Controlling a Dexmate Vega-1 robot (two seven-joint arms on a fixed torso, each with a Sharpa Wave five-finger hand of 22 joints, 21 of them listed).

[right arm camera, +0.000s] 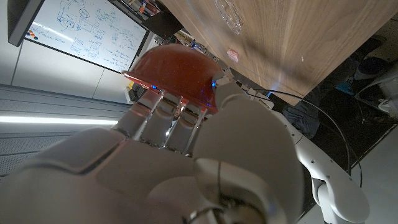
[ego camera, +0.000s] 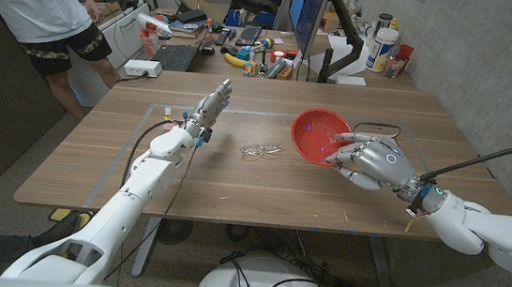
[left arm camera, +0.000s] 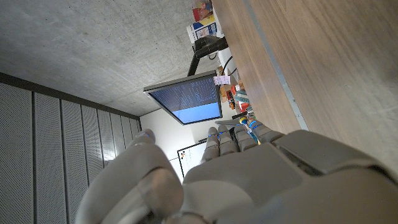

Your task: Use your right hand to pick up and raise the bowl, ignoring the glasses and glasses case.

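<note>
The red bowl (ego camera: 316, 135) is right of the table's middle. My right hand (ego camera: 372, 160) is at its near right rim, fingers reaching over the edge into the bowl and the thumb against the outer wall. From the right wrist, the bowl (right arm camera: 174, 68) shows its rounded outside just past my right hand (right arm camera: 186, 168), with fingertips (right arm camera: 158, 102) at the rim. The bowl has left the wood. My left hand (ego camera: 208, 113) stretches out over the table at the left, fingers straight and apart, holding nothing; its palm (left arm camera: 249, 180) shows from the left wrist.
Clear glasses (ego camera: 262, 150) lie on the wood just left of the bowl, also seen from the right wrist (right arm camera: 227, 15). A monitor (ego camera: 306, 12) and a cluttered desk stand behind the table. A person (ego camera: 43, 10) stands at the far left.
</note>
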